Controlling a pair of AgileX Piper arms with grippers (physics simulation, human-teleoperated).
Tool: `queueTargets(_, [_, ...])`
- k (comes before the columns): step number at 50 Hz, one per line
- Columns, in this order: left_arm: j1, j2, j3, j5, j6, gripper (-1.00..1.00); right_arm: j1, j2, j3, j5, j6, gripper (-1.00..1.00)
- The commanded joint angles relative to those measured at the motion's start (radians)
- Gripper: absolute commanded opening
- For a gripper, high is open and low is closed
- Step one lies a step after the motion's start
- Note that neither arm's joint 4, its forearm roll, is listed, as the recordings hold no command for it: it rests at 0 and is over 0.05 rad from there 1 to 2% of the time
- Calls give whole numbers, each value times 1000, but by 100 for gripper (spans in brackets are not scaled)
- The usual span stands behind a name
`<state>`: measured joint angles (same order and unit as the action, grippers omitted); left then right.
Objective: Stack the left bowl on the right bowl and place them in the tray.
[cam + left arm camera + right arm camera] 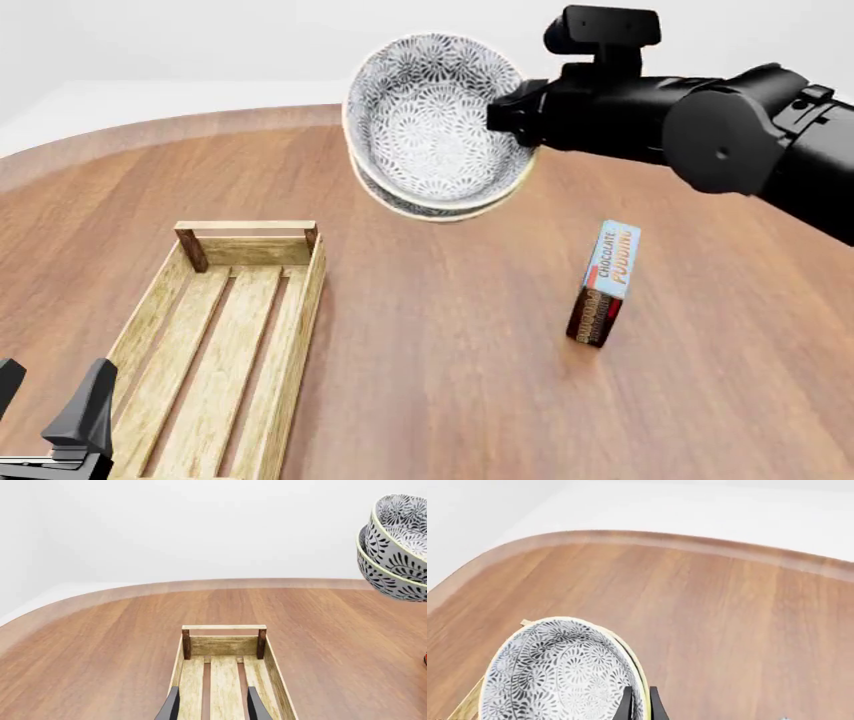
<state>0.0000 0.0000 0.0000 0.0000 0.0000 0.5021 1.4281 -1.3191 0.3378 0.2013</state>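
- The two bowls [434, 125] are already nested, one inside the other, and hang in the air above the surface [441, 330], tipped so their patterned insides face the front camera.
- The right pincer [639, 702] is clenched on the stack's rim, one finger inside and one outside.
- The tray [220, 340] lies on the surface toward the near left corner, empty, its long axis running from the near edge away toward the far edge, raised end frame at the far end.
- From the held bowls the tray lies down and to the left; I judge the coming move is a carry leftward and a descent.
- The right arm reaches in high from the right, forearm roughly level.
- The left pincer [47, 425] sits low at the tray's near end, released and holding nothing.
- A blue chocolate pudding box [603, 285] stands upright right of centre, well apart from the tray.
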Motion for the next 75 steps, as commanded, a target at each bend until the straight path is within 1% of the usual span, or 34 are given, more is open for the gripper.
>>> queueTargets(1, [0,0,0,0,0,100,64,85,-143,27,3,-100])
queueTargets(9, [0,0,0,0,0,100,82,129,-209,40,-8,-100])
queueTargets(15, [0,0,0,0,0,100,126,202,-270,31,-15,-100])
queueTargets(27, [0,0,0,0,0,100,191,305,-353,16,0,-100])
queueTargets(36, [0,0,0,0,0,100,234,403,-451,10,17,-100])
queueTargets(44, [0,0,0,0,0,100,274,462,-509,-3,32,-100])
queueTargets(51, [0,0,0,0,0,100,314,511,-535,-13,46,-100])
queueTargets(66, [0,0,0,0,0,100,341,569,-549,-69,71,-100])
queueTargets(75, [0,0,0,0,0,100,365,592,-562,-77,76,-100])
